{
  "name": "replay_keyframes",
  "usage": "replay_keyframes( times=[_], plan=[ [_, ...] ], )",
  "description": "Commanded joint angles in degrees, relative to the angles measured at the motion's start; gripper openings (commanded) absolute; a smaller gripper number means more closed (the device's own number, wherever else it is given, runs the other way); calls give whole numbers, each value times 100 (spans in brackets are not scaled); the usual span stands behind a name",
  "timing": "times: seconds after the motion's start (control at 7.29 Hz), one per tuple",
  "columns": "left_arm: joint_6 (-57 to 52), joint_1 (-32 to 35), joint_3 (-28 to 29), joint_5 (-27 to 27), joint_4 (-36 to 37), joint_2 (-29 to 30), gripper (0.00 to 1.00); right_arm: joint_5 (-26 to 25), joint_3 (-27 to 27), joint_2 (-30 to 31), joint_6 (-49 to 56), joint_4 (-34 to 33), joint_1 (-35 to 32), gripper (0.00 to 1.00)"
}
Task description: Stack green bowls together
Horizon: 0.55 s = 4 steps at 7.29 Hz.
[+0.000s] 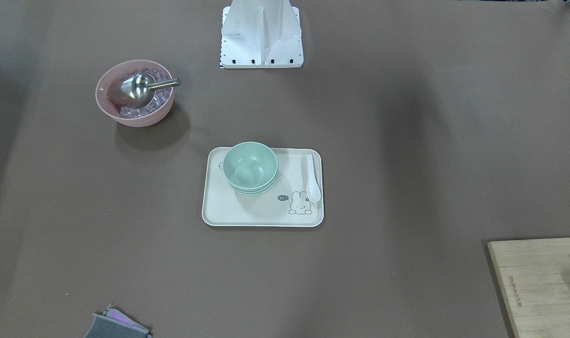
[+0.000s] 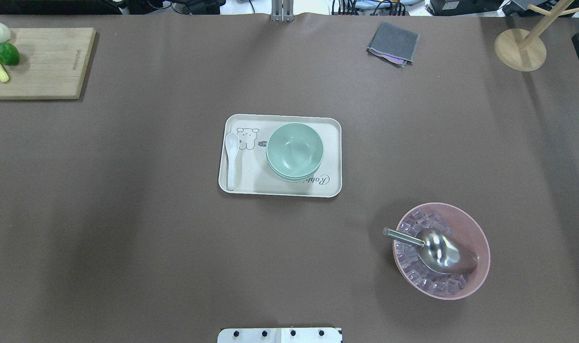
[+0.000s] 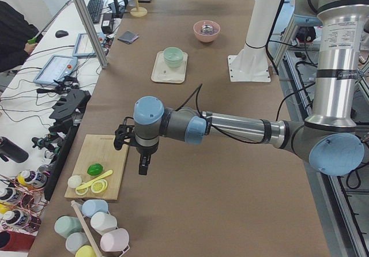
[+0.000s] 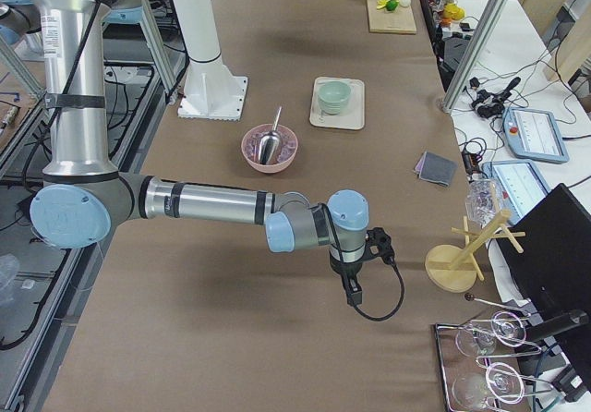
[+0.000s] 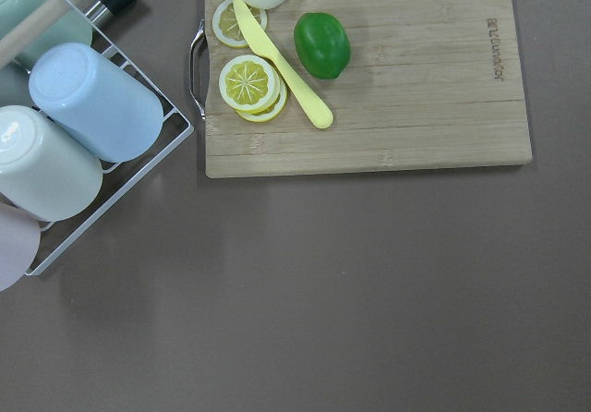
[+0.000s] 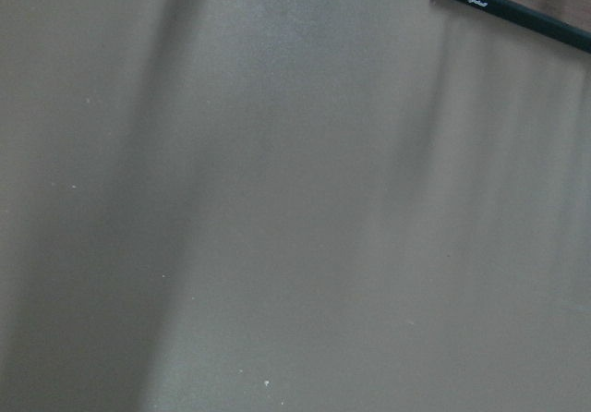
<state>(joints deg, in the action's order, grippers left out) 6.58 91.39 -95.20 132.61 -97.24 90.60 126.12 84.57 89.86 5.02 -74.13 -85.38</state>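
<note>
Reaching high over the worktop's left end, the left gripper [image 3: 142, 166] hangs beside the cutting board [image 3: 109, 153]. The right gripper [image 4: 352, 292] hangs likewise at the right end. Grip state of either: cannot tell. The green bowls [image 2: 294, 151] sit nested on the tray [image 2: 251, 176] mid-worktop, with the pink bowl [image 2: 484, 238] well apart.

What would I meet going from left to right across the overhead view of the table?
In order: cutting board → white spoon → green bowls → pink bowl holding a metal scoop → wooden stand.
</note>
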Motion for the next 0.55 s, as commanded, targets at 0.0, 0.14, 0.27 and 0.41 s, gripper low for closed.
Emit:
replay_keyframes(
  times=[0.0,0.14,0.27,0.41],
  plan=[
    [211,-16,229,2,-58,54,98,359,-82,-336,-298,-728,4,100],
    [317,-24,238,28,-67,45,98,639,49,-573,-465,-1466,-5,100],
    [327,-42,204,37,-50,80,98,720,390,-523,-493,-1769,-13,100],
    [449,-51,229,46,81,141,98,729,646,-549,-493,-2164,-13,100]
  ],
)
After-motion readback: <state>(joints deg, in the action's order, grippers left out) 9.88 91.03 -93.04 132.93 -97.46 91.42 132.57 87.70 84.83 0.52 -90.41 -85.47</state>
